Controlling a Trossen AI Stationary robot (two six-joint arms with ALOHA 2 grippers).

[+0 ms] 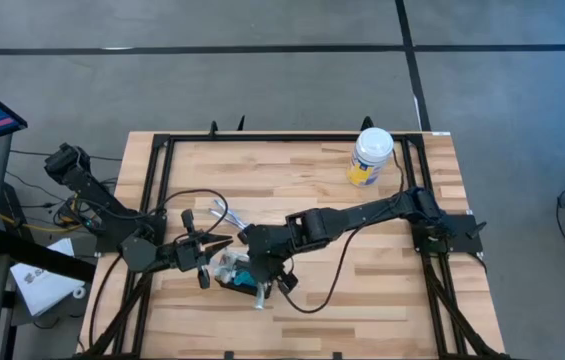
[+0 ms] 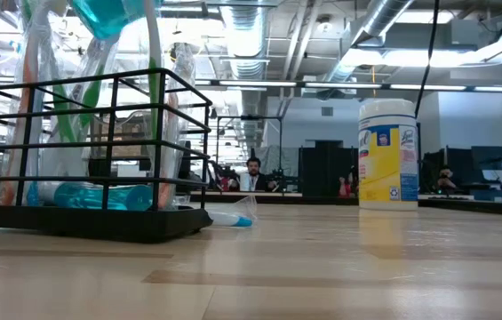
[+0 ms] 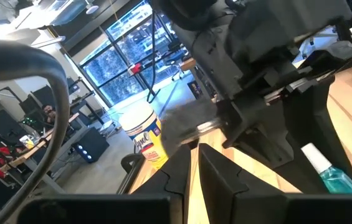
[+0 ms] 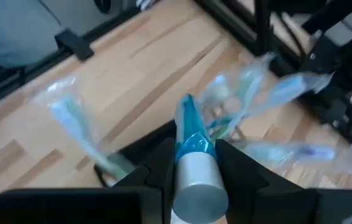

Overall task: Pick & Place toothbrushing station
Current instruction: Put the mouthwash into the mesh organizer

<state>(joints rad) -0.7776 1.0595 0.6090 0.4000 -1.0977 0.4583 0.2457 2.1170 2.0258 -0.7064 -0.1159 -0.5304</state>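
Note:
The toothbrushing station (image 2: pixel 99 160) is a black wire basket standing on its base near the table's front edge, left of centre (image 1: pixel 234 278). Wrapped toothbrushes (image 2: pixel 46 98) stand in it and a teal bottle (image 2: pixel 99 196) lies on its floor. My right gripper (image 4: pixel 193 146) reaches over the station from the right (image 1: pixel 262 285), slanting down, shut on a blue tube (image 4: pixel 188 134) with a silver cap. My left gripper (image 3: pixel 194 155) is shut on nothing, level, just left of the station (image 1: pixel 220 243). My right gripper pinches the blue tube between its two fingers, on the body just past the silver cap (image 4: pixel 194 152). The tube lies along the fingers, cap toward the wrist, its thin end (image 4: pixel 185 102) pointing down at the wrapped toothbrushes. Whether that end touches them I cannot tell.
A white-lidded, yellow-labelled canister (image 1: pixel 371 157) stands at the table's far right, just behind my right arm. A small wrapped item (image 2: pixel 233 216) lies on the wood just right of the station. Bare wood stretches across the table's middle and right. People sit in the room beyond.

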